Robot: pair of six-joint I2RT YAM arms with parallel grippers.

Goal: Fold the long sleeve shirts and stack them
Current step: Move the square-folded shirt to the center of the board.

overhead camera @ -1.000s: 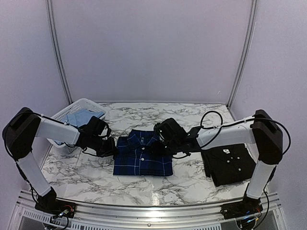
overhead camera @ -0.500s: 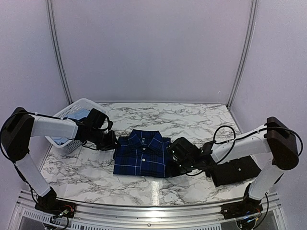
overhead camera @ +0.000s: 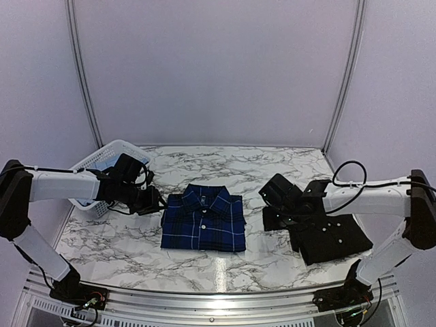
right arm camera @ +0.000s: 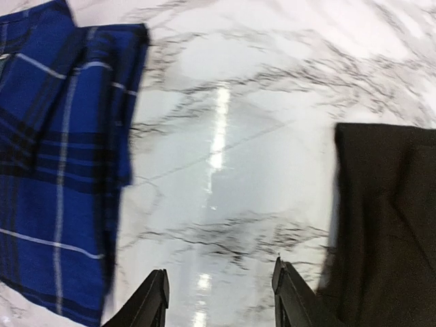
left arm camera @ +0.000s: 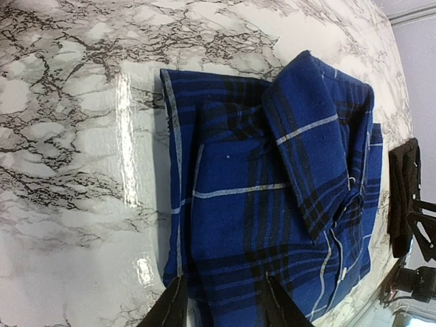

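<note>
The plaid shirt (overhead camera: 203, 219) lies folded, collar up, in the middle of the table; it also shows in the left wrist view (left arm camera: 272, 184) and the right wrist view (right arm camera: 54, 177). The black shirt (overhead camera: 332, 236) lies folded at the right and shows in the right wrist view (right arm camera: 388, 225). The pale blue shirt (overhead camera: 101, 164) lies in the basket, partly hidden by the left arm. My left gripper (overhead camera: 155, 203) is open at the plaid shirt's left edge (left arm camera: 221, 303). My right gripper (overhead camera: 270, 219) is open and empty over bare marble between the plaid and black shirts (right arm camera: 219, 289).
A white lattice basket (overhead camera: 116, 146) stands at the far left of the marble table (overhead camera: 225, 163). White walls and metal posts enclose the back and sides. A metal rail runs along the near edge.
My right gripper has left the plaid shirt and swung right to the gap beside the black shirt. My left gripper has drawn back slightly left and away. The plaid shirt lies still.
</note>
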